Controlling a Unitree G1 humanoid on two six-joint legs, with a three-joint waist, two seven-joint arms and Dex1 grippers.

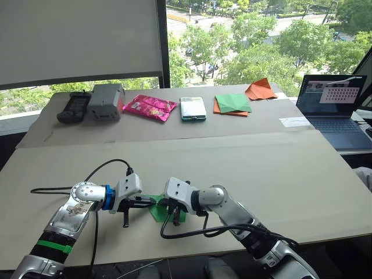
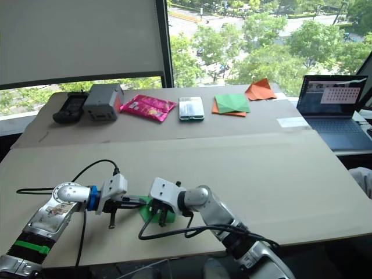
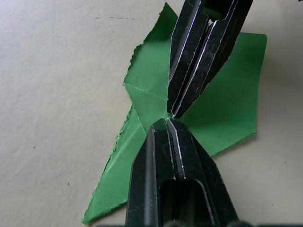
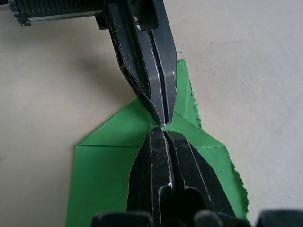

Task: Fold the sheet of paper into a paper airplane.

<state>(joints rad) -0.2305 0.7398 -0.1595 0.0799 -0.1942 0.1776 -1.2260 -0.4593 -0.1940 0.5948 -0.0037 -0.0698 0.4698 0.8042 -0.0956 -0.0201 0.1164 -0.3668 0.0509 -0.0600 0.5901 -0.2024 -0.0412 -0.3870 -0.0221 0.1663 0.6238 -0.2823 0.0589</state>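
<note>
Two grippers are seen meeting tip to tip over the sheet of paper (image 1: 157,210), which lies flat near the front edge of the table (image 1: 279,180) in the left eye view. The left gripper (image 1: 152,201) and the right gripper (image 1: 173,216) are both closed there. Along the far side are lined up a black handset (image 1: 73,107), a grey box (image 1: 106,101), a pink packet (image 1: 149,107), a phone (image 1: 192,108), a green-and-orange paper stack (image 1: 232,104), an orange folded paper (image 1: 260,89) and an open laptop (image 1: 336,104); no writing can be read.

In the left wrist view, the creased green sheet is pinned under both closed tips, its one edge torn.

In the right wrist view, the same contact is shown.
</note>
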